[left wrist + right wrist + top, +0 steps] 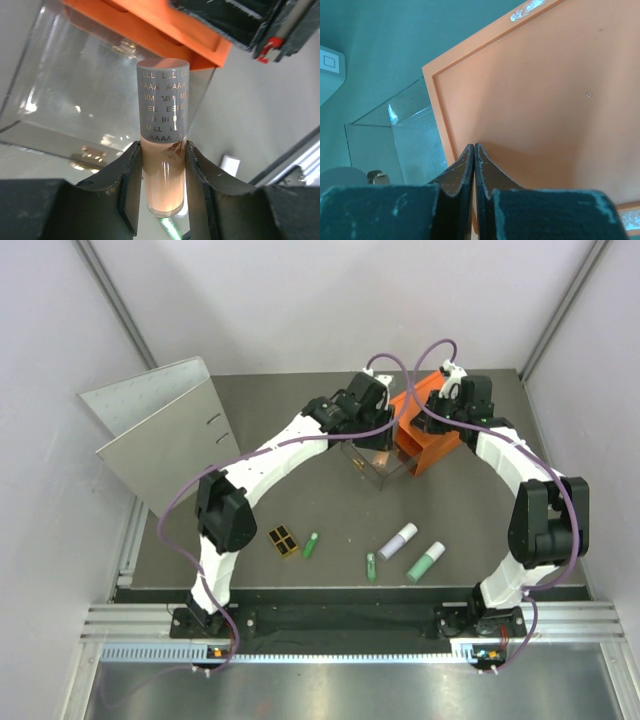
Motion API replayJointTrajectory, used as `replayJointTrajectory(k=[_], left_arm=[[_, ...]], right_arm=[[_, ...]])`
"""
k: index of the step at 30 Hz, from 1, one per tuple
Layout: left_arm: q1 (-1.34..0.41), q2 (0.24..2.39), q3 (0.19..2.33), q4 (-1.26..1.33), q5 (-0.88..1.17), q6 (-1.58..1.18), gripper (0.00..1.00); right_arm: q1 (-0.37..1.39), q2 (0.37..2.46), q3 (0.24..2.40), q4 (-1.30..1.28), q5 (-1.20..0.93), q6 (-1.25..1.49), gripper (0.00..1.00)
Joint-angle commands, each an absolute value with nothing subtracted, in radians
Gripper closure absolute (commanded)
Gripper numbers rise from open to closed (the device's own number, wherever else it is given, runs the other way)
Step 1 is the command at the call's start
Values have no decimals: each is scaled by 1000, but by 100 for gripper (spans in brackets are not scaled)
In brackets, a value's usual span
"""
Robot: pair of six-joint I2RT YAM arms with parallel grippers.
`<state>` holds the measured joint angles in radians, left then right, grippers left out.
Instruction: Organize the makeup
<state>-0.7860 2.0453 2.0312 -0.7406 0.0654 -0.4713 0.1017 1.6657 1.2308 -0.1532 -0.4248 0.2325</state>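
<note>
Orange box (428,440) beside drawer (375,465) (right gripper (474,146) close)

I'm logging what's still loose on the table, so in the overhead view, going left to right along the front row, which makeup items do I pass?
Black-and-gold palette → first green stick → second green stick → lavender-white tube → mint green tube.
</note>
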Motion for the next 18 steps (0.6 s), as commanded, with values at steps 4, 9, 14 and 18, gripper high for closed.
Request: replayJointTrajectory(k=[4,9,14,18], left_arm=[[-785,2075,2065,-595,135,-570,100],[-784,2095,2048,-532,115,-635,100],[-785,2095,2033,-567,20,-692,100],[-779,2068,1977,-565,-34,-739,100]], right_arm=[[97,1730,1166,-354,-387,207,100],[97,1733,1164,-357,-387,204,100],[97,1738,1166,-357,-388,204,100],[97,1746,1167,-353,-391,207,100]])
